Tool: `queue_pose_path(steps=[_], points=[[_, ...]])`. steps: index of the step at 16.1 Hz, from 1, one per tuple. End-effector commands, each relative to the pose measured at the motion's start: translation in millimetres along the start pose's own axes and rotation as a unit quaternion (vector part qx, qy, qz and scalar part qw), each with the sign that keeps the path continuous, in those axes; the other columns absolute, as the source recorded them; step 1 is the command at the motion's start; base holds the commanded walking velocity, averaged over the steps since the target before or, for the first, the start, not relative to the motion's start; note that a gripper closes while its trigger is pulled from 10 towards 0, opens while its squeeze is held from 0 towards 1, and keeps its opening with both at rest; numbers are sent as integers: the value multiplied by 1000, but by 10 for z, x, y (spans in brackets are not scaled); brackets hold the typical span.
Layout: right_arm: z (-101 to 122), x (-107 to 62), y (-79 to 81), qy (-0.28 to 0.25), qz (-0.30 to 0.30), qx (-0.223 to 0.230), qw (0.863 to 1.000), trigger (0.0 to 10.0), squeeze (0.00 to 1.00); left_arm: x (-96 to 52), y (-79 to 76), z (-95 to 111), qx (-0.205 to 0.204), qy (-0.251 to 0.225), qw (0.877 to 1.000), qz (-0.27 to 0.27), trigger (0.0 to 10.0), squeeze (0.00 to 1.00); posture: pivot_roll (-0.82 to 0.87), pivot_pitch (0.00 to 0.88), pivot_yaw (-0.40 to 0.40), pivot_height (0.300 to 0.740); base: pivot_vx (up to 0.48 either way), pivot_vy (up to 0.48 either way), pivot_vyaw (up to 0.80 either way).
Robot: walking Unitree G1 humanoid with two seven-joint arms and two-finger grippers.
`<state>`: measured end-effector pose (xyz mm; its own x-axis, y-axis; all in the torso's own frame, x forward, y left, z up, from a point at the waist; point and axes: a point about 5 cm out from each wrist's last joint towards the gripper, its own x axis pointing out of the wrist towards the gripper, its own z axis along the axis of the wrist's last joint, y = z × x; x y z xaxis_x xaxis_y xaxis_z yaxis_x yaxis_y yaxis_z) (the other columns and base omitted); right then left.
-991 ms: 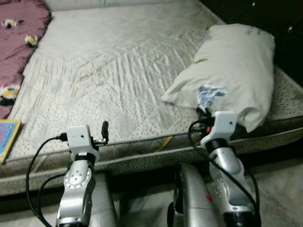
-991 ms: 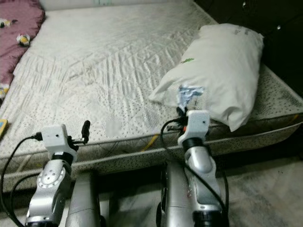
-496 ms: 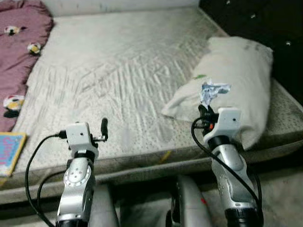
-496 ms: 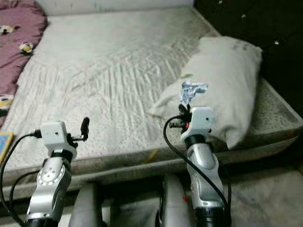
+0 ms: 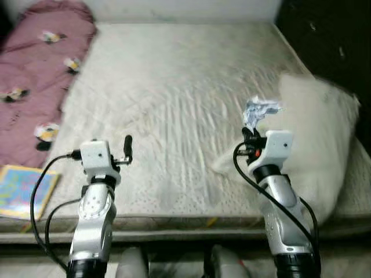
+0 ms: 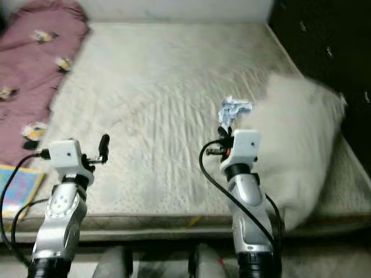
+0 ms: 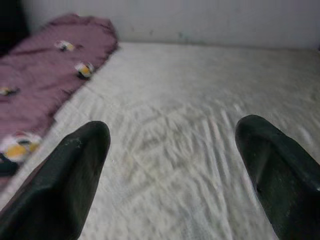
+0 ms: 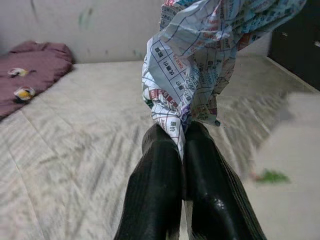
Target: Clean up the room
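Bed [image 5: 174, 92] ahead, crumpled paper [image 5: 259, 111] lifted.
Right gripper [image 5: 249, 134] jaws pinch it; left gripper [image 7: 175, 165] jaws gape — keep clamped until binned.

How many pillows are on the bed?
1. The white pillow lies at the bed's right side, beside the right hand, which is pinching a crumpled paper. The purple blanket on the left could hide more.
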<state>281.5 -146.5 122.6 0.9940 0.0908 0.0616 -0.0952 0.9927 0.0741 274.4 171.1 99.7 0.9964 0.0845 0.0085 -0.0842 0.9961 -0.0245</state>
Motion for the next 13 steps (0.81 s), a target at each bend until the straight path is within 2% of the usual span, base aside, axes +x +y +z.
queue_pose_path(steps=[1, 7, 13], points=[[-20, 6, 16, 7, -1, 1, 1000, 10000, 0, 2, 22, 3, 3, 1, 1000, 0, 10000, 0, -29, 0, -15, 740, 0, 0, 0], [-116, -108, 30, 23, -21, 9, 999, 10000, 0, -64, -32, -18, -2, 16, 1000, -6, 10000, 0, -26, 11, 5, 740, 0, 0, 0], [-114, -55, 50, 23, -23, 6, 999, 10000, 0, -18, -48, -4, -5, 24, 1000, -5, 10000, 0, -17, 11, -5, 740, 0, 0, 0]])
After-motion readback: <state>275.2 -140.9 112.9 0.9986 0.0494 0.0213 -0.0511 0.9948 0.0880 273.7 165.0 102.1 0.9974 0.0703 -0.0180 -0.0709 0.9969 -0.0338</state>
